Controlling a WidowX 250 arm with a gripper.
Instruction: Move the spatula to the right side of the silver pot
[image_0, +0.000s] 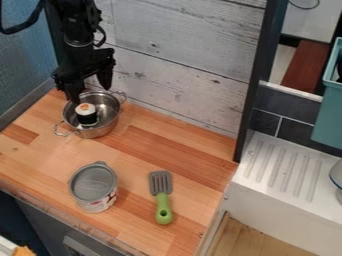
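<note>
Fairly bright, even light covers the worktop (194, 145), with soft shadows. Pale glints show on the silver pot (103, 131).

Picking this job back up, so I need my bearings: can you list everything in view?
spatula: one, green handle and grey slotted head, counter's front right
pot: one, silver, counter's back left
sushi piece: one, black and white with orange top, in the pot
can: one, grey top and white-and-red side, front left
counter: one, light wood, under these
board wall: one, whitish grey, behind
post: one, black, right of the wall
drainboard: one, white ridged, right
bin: one, teal, right edge
arm: one, black, upper left
pincer: one, black, at the pot
</note>
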